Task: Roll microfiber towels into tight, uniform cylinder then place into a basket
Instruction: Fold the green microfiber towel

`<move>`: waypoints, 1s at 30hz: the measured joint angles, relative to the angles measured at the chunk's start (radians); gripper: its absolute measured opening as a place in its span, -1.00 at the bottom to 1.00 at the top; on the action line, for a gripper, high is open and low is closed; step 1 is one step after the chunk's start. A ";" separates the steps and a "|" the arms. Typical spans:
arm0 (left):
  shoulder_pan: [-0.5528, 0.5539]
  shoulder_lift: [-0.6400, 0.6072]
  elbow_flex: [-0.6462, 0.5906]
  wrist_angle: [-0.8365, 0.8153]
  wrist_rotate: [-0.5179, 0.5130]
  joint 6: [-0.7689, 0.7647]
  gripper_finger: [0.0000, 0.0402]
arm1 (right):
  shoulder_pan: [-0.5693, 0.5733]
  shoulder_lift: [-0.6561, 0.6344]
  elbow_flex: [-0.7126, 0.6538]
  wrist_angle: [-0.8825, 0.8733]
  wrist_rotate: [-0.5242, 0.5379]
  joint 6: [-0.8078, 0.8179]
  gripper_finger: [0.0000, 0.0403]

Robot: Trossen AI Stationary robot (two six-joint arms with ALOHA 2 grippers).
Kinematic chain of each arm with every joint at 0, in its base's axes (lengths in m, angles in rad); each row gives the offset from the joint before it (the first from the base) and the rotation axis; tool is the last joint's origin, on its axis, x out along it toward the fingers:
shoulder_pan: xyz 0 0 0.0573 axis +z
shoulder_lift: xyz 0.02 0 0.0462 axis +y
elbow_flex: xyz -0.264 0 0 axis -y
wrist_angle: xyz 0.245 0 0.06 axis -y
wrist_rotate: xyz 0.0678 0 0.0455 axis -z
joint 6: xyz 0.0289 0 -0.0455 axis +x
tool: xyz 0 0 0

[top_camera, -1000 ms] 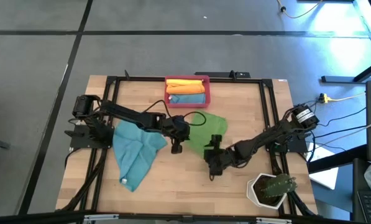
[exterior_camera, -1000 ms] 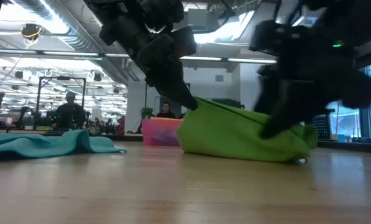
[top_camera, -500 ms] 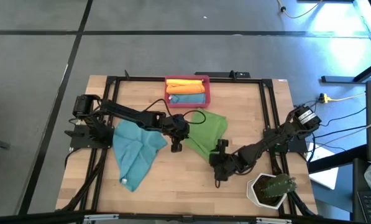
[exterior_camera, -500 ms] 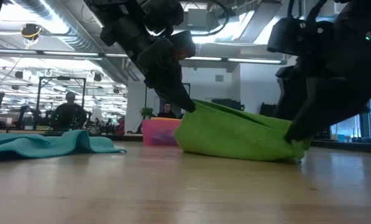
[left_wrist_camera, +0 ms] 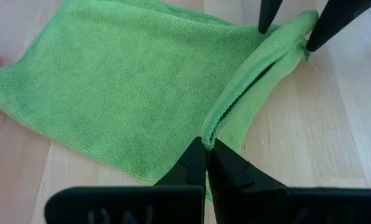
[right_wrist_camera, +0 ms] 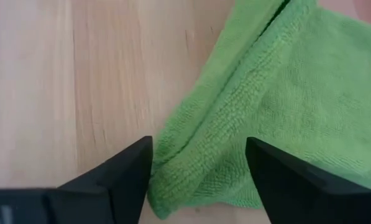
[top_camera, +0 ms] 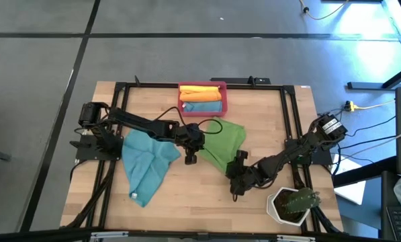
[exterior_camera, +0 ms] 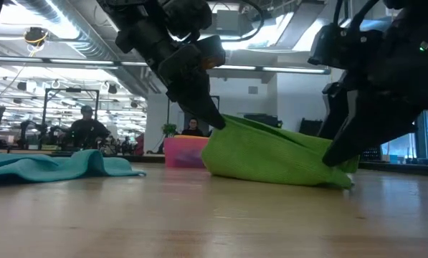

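On table: left claw (left_wrist_camera: pixel 205 151) pinches green towel (left_wrist_camera: pixel 117 93) fold; right claw (right_wrist_camera: pixel 197 163) wide.

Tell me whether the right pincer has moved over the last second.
Yes. In the high view the right pincer has shifted toward the white plant pot, away from the basket, open around the green towel's corner.

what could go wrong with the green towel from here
The left gripper pinches only the folded edge of the green towel, so it may slip free. The right gripper stands open around the other corner; unless it closes, the fold could loosen. The teal towel lies close by and might snag.
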 joint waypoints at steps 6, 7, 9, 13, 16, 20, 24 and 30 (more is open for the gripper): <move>0.000 0.000 0.000 -0.006 0.000 0.000 -1.00 | 0.001 0.000 0.000 -0.009 -0.004 -0.003 -0.11; 0.000 0.000 0.000 -0.006 0.000 0.000 -1.00 | 0.001 0.000 0.000 -0.015 -0.009 -0.003 -0.18; 0.000 0.000 0.000 -0.006 0.000 0.000 -1.00 | 0.001 0.000 0.000 -0.023 -0.013 -0.003 -0.32; 0.000 0.000 0.000 -0.006 0.000 0.000 -1.00 | 0.001 0.000 0.000 -0.022 -0.025 0.022 -0.57; 0.000 0.000 0.000 -0.007 0.000 0.000 -1.00 | 0.001 0.000 0.000 -0.019 -0.050 0.004 -0.71; 0.000 0.000 0.000 -0.009 0.000 0.000 -1.00 | 0.001 0.000 0.000 -0.015 -0.099 -0.030 -0.75; 0.000 0.000 0.000 -0.021 0.000 0.000 -1.00 | 0.001 0.000 0.000 -0.033 -0.166 -0.034 -0.58; 0.011 0.000 0.000 -0.025 0.000 0.003 -1.00 | 0.007 -0.003 0.000 -0.053 -0.177 -0.028 -0.10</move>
